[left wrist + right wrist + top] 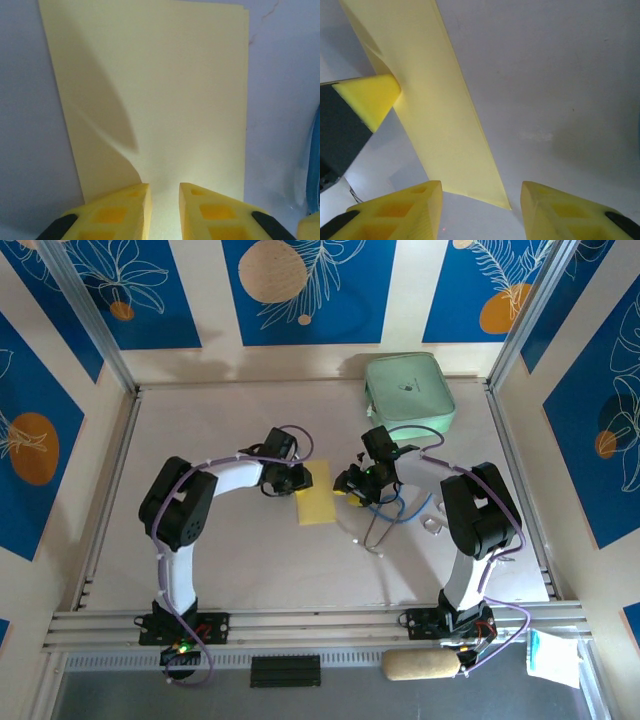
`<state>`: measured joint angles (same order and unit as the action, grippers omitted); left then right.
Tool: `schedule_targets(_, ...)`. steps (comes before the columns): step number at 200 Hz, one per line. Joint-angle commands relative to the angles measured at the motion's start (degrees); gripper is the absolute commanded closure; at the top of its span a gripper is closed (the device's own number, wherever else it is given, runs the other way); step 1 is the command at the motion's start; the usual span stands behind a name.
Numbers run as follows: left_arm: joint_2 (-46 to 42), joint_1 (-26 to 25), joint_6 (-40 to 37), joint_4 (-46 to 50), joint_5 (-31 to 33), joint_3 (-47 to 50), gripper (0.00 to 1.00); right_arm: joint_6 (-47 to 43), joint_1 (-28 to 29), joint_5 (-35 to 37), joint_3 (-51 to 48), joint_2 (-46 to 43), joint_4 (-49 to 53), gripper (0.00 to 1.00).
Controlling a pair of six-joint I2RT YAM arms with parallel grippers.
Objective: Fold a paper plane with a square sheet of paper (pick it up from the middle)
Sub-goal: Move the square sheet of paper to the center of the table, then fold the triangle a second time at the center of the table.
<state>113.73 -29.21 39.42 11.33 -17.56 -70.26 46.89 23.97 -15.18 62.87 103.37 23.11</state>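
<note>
The square sheet of paper (316,498) lies mid-table, plain yellow and doubled into a narrow rectangle. In the left wrist view the paper (165,100) spreads away from my left gripper (165,200). Its yellow fingers stand over the near edge with a narrow gap between them, and a flap curls up by the left finger. From above, my left gripper (295,480) is at the paper's left side. My right gripper (350,485) hovers just right of it. In the right wrist view the right gripper (480,200) is open over bare table at the paper's (435,100) corner. The left gripper's fingertip (370,95) touches the far edge.
A mint-green rounded case (408,390) sits at the back right. A blue stethoscope lies under the right arm, with a small clear piece (435,525) beside it. Metal rails border the table (250,570).
</note>
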Motion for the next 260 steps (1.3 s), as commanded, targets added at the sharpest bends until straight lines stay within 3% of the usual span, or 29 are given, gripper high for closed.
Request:
schedule_targets(1, -0.63, 1.26, -4.14, 3.01, -2.31, -1.61, 0.76, -0.84, -0.19, -2.08, 1.02, 0.78, 0.00, 0.54)
schedule_targets(23, -4.27, 1.18, -1.53, 0.39, -4.70, -0.58, 0.73, -0.66, -0.15, -2.65, 0.76, 0.78, -0.65, 0.54)
schedule_targets(65, -7.37, 1.48, 2.37, -0.84, 1.26, 2.75, 0.74, -0.58, -0.02, -3.62, 0.89, 1.55, -1.05, 0.54)
schedule_targets(89, -5.98, 1.87, 3.97, 0.09, 3.30, 3.60, 0.78, -0.66, 0.03, -3.89, 1.01, 1.80, -1.05, 0.54)
schedule_targets(131, -2.53, 2.00, 5.36, -1.63, 1.22, 2.80, 0.82, -0.86, 0.14, -4.50, 1.02, 2.07, -1.05, 0.54)
schedule_targets(260, 1.05, 1.97, 9.79, 1.27, 4.96, 5.75, 0.86, -2.53, 2.91, -7.24, 0.17, 3.55, 1.05, 0.58)
